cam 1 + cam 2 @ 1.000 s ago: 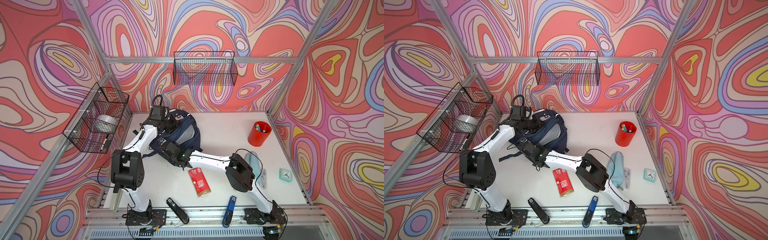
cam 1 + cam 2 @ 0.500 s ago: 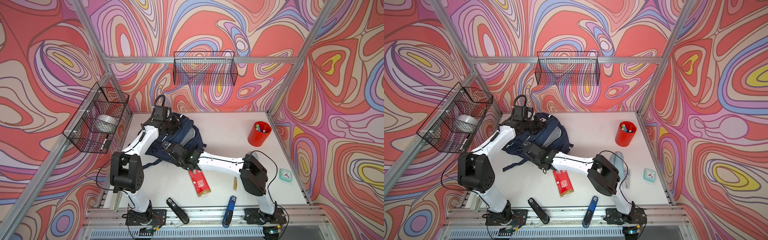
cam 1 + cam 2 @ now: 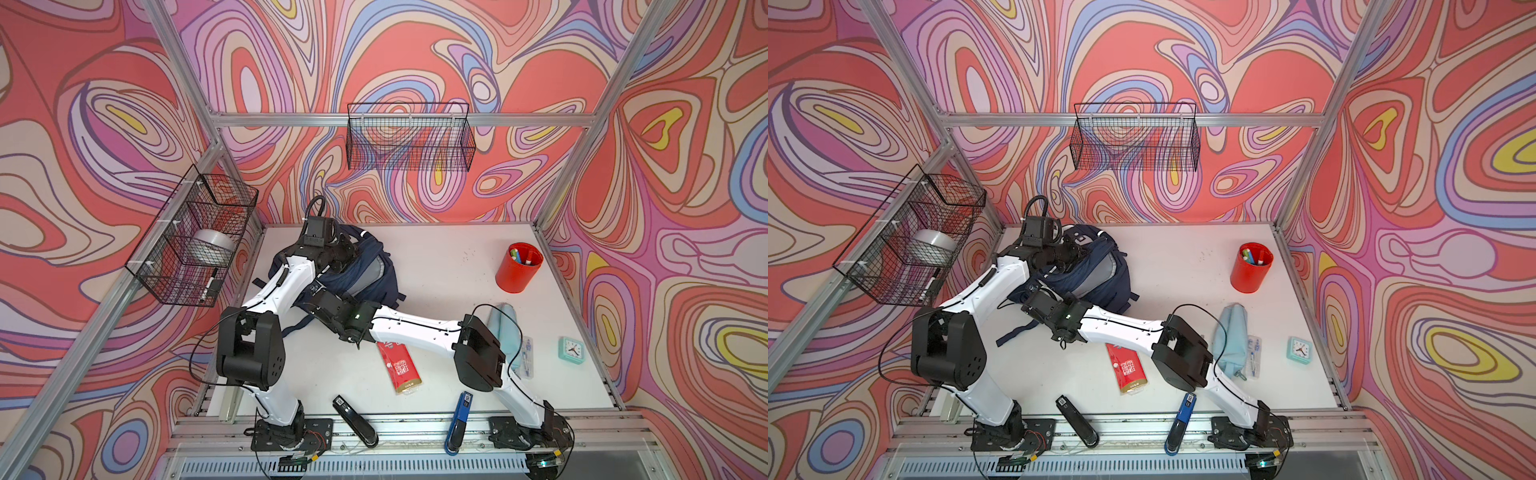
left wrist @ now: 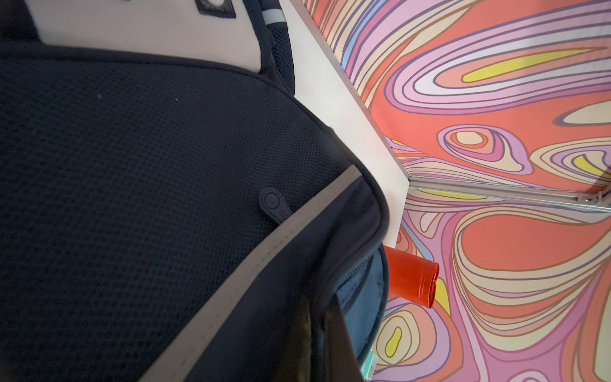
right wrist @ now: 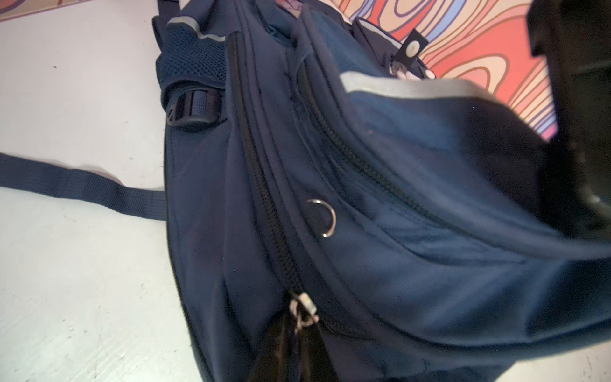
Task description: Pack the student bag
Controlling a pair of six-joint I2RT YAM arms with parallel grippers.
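Observation:
The student bag (image 3: pixel 365 274) (image 3: pixel 1100 274), a navy backpack with grey stripes, lies at the back left of the table in both top views. My left gripper (image 3: pixel 351 249) (image 4: pixel 322 337) is at the bag's far top end, shut on a fold of its navy fabric beside a grey stripe (image 4: pixel 264 258). My right gripper (image 3: pixel 316 298) (image 5: pixel 299 325) reaches across to the bag's near left edge. It is shut on the metal zipper pull (image 5: pixel 305 306) of a long black zipper (image 5: pixel 261 185). A loose strap (image 5: pixel 82 185) trails over the table.
Red pen cup (image 3: pixel 519 268) at the back right. Light blue pouch (image 3: pixel 505 328), clear packet (image 3: pixel 525 357) and teal clock (image 3: pixel 571 350) on the right. Red packet (image 3: pixel 400 365), black stapler (image 3: pixel 355 422) and blue stapler (image 3: pixel 459 422) near the front. Wire baskets (image 3: pixel 409 141) (image 3: pixel 191 237) hang on the walls.
My right arm's elbow swung right, then came back left. The bag shifted and spread a little. Both grippers stayed shut on the bag.

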